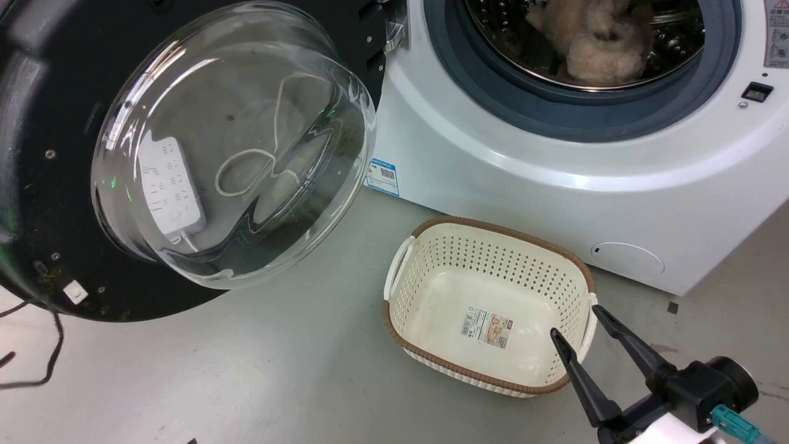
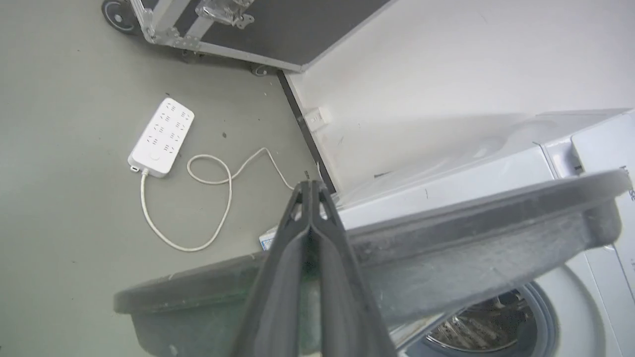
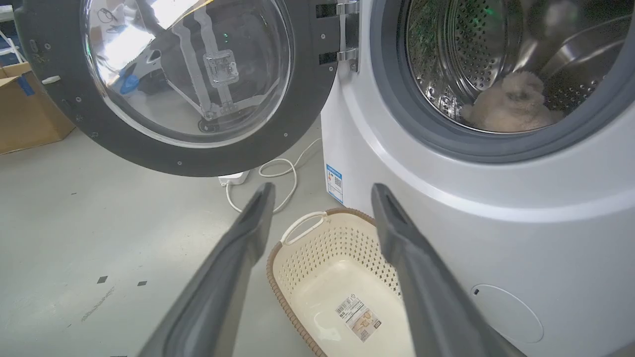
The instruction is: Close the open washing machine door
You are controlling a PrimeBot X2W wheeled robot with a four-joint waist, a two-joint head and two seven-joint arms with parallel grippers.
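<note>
Washing machine door (image 1: 37,123) standing wide open, left hand (image 2: 310,185) pressed together by its rim, right hand (image 1: 574,320) spread near basket (image 1: 468,259).

The scene is taken from high and close in the head view, tilted down onto the washing machine door (image 1: 55,154) at the left, the washing machine (image 1: 555,185) at the far right and the basket (image 1: 468,259) on the near floor. The same three are faced from lower down in the right wrist view. The left wrist view is set just above the door's rim, looking past it to the power strip (image 2: 161,136), shared by all views.
</note>
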